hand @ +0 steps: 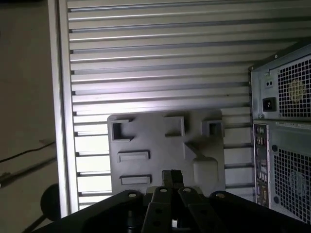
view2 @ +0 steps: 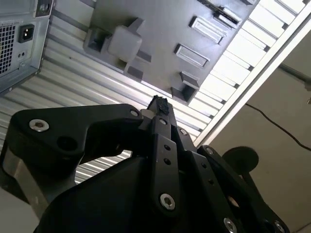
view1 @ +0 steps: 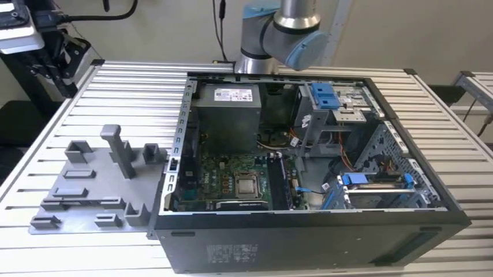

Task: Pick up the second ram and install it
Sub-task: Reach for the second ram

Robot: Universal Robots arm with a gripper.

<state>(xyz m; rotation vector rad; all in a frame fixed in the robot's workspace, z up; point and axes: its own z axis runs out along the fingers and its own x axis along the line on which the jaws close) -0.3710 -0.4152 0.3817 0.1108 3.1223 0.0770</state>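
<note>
Hand [hand: 171, 177] seemingly closed above fixture [hand: 151, 143]

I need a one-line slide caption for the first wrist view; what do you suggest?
Gripper, jaws closed, over the grey fixture plate on the slatted table, beside the computer case.

Hand [hand: 171, 174] over grey fixture [hand: 160, 141], slatted table [hand: 146, 58]
</note>
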